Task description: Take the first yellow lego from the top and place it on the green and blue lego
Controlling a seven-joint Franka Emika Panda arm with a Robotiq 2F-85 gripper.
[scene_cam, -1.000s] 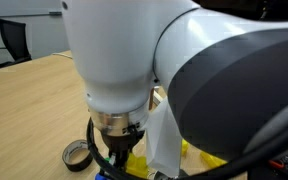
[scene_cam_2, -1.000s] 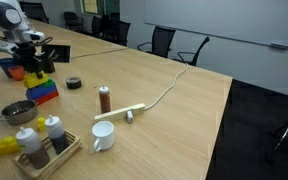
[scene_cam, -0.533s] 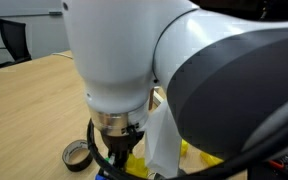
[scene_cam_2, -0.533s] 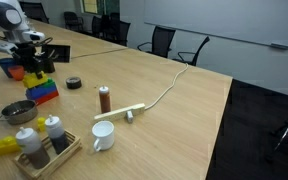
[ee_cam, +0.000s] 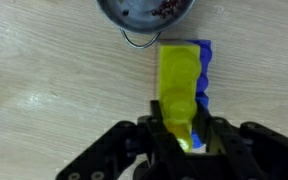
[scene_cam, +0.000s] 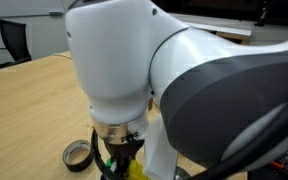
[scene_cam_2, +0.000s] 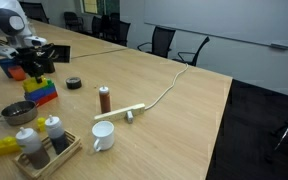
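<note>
- In an exterior view the arm fills much of the picture. We see also a broad stretch of table, a chair, the wall behind, a tape roll and a sliver of yellow under the gripper.
- The wrist view is blurred. There the gripper is closed narrow, its fingers pressed against both sides of the near end of the yellow brick. We can make out the brick's studs.
- The yellow brick lies lengthwise over the green and blue block, of which only a blue edge shows on the right. We cannot tell whether the two touch.
- A metal bowl, cut off by the top edge, sits just beyond the brick's far end.
- In an exterior view the gripper is small at the far left, above the green and blue block. The metal bowl sits just nearer. We can pick out the yellow brick here.
- Open wood spreads right of the tape roll, broken by a brown bottle, a white mug and a cable. The table ends at a long right edge.
</note>
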